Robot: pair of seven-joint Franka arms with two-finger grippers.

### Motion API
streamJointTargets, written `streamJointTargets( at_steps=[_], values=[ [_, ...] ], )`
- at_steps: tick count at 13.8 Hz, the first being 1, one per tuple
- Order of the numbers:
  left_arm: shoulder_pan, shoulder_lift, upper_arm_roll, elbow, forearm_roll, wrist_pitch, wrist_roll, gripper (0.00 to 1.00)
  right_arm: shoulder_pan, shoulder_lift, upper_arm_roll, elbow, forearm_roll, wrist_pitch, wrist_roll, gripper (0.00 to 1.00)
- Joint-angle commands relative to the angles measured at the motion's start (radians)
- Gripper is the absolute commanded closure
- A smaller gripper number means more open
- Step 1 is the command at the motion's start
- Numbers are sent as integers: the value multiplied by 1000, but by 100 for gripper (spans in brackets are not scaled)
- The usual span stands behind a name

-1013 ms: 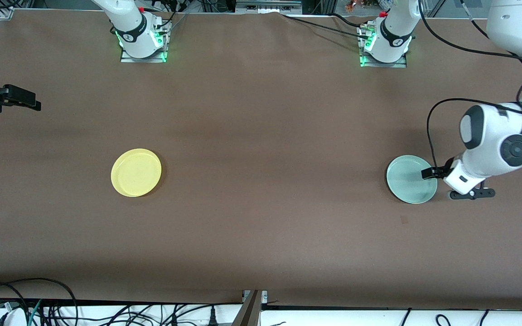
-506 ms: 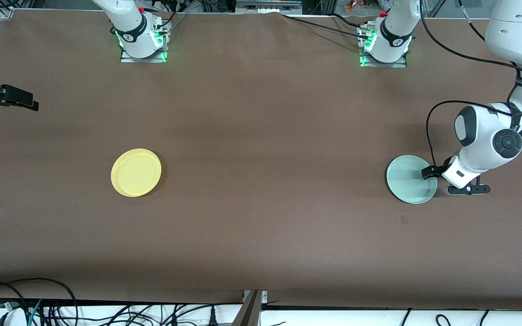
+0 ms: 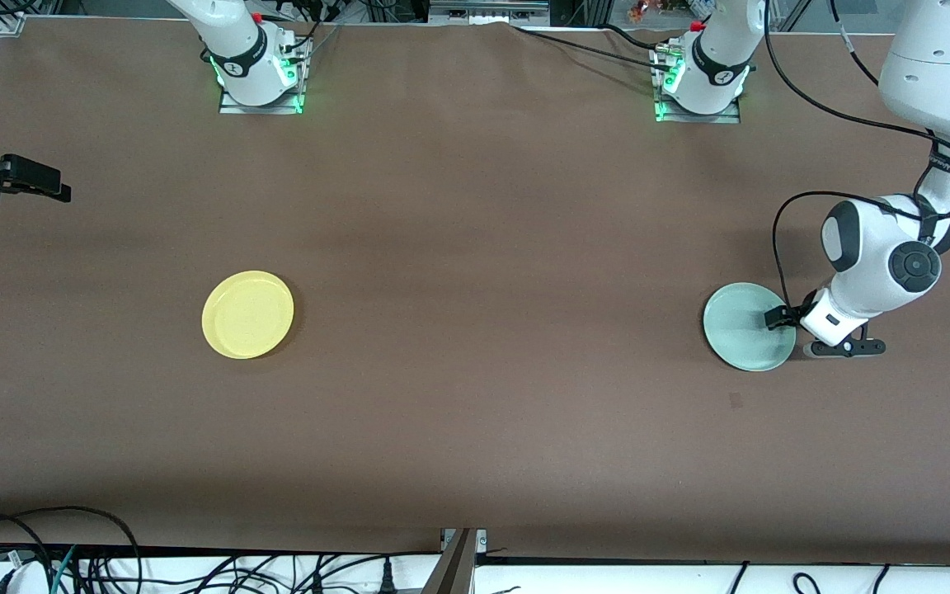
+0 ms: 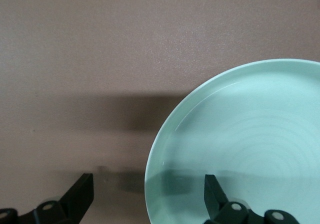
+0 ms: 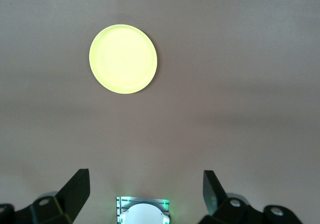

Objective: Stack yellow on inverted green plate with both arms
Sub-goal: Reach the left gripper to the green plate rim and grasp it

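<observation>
— 2 plates are seen apart on the bench (image 3: 475, 247); where is each gripper?

— Left gripper (image 4: 149, 199), jaws spread, straddles the green plate (image 3: 743, 326) rim. Right gripper (image 5: 145, 189), spread and empty, waits high over the bench's edge, well apart from the yellow plate (image 3: 247, 314).

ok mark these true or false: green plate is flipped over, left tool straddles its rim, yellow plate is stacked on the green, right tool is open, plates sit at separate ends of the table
1. The green plate is flipped over. False: it lies right side up, hollow showing.
2. The left tool straddles the green plate's rim, open. True.
3. The yellow plate is stacked on the green. False: it lies alone on the table.
4. The right tool is open. True.
5. The plates lie toward separate ends. True.
</observation>
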Motion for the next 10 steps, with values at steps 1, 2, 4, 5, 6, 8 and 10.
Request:
streamJointTargets(
  at_steps=[1,2,4,5,6,8,10],
  values=[
    [14,-2,-7,4,19,5,43,37,-12,7,5,21,16,-6,-10,0],
    [17,-2,-7,4,19,3,43,53,-13,8,5,21,16,-6,-10,0],
    [16,-1,-7,4,19,-3,43,80,-13,8,5,21,18,-6,-10,0],
    [16,-1,-7,4,19,-4,40,87,-12,8,5,21,18,-6,-9,0],
    [16,-2,-7,4,19,-6,37,93,-12,8,6,21,19,-6,-6,0],
    [10,-4,-9,4,19,-7,29,100,-9,8,6,21,18,-4,-1,0],
    [4,-13,-13,17,19,-15,26,100,-4,13,9,21,7,-3,2,0]
  ],
)
